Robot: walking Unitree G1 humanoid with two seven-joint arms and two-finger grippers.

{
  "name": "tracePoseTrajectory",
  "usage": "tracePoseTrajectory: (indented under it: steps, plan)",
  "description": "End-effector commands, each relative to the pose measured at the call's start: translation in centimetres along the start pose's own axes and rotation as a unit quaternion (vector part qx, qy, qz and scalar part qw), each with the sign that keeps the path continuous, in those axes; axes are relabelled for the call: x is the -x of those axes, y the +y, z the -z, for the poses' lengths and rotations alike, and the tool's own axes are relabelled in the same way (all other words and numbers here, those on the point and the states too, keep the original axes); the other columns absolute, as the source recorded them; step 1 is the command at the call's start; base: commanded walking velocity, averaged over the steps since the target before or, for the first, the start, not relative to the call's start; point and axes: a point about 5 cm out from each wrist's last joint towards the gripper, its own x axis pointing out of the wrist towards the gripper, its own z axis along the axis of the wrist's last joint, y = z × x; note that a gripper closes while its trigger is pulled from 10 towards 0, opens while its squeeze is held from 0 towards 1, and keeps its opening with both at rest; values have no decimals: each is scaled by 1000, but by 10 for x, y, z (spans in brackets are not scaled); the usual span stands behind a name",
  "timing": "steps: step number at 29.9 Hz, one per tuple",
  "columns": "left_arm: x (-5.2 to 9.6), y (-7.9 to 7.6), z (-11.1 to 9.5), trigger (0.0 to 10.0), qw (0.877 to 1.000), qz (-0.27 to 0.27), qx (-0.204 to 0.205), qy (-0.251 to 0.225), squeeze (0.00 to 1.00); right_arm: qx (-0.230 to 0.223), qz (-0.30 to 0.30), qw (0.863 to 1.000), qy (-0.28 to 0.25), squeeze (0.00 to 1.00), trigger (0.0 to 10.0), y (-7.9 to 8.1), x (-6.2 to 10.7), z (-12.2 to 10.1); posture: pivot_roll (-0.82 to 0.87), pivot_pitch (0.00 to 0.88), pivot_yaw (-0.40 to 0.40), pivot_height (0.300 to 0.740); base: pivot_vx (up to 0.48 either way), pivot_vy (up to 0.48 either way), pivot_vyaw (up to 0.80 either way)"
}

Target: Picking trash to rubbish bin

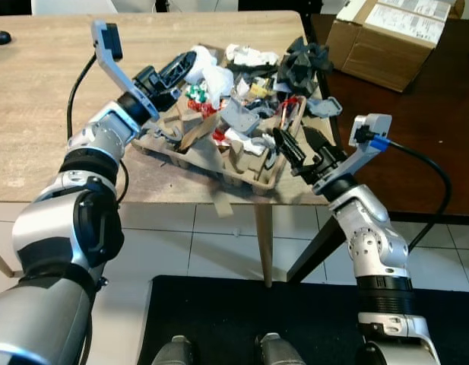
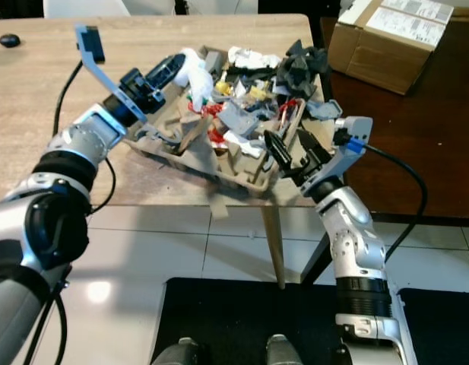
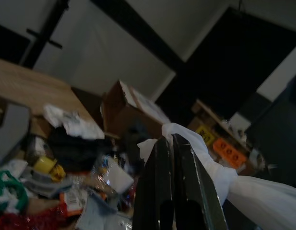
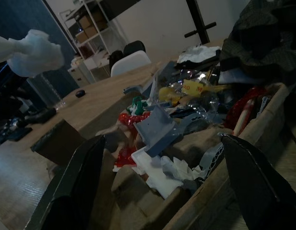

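White tissue pinched in closed left gripper, lifted above cardboard tray of trash. Right gripper spread wide at tray's near corner, crumpled paper straight ahead between fingers.

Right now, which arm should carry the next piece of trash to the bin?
Left, probably. The left gripper is already shut on white crumpled paper, lifted above the cardboard tray. The right gripper hangs open at the tray's edge.

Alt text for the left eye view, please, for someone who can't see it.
The left gripper is shut on a crumpled white tissue above a brown cardboard tray heaped with mixed trash on a wooden table. The right gripper is open at the tray's near right edge.
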Motion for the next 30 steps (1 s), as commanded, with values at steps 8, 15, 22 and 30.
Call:
tracePoseTrajectory:
  steps: [8, 15, 22, 30]
  plan:
    - [15, -7, -37, 0, 988, 94, 89, -78, 0, -76, -45, 995, -43, 0, 10000, 9, 3, -16, 74, 214, 17, 740, 0, 0, 0]
    - [21, -26, -12, 0, 959, 246, 55, 127, 0, -127, -235, 964, -10, 0, 10000, 46, 21, -22, 75, 212, 14, 740, 0, 0, 0]
    - [45, -38, 29, 0, 909, 282, 36, 305, 0, -115, -370, 910, 151, 0, 10000, 74, 54, 8, 76, 212, 15, 740, 0, 0, 0]
    - [94, -29, 76, 0, 810, 263, -40, 522, 0, -78, -383, 880, 271, 0, 10000, 74, 73, 36, 70, 204, 14, 740, 0, 0, 0]
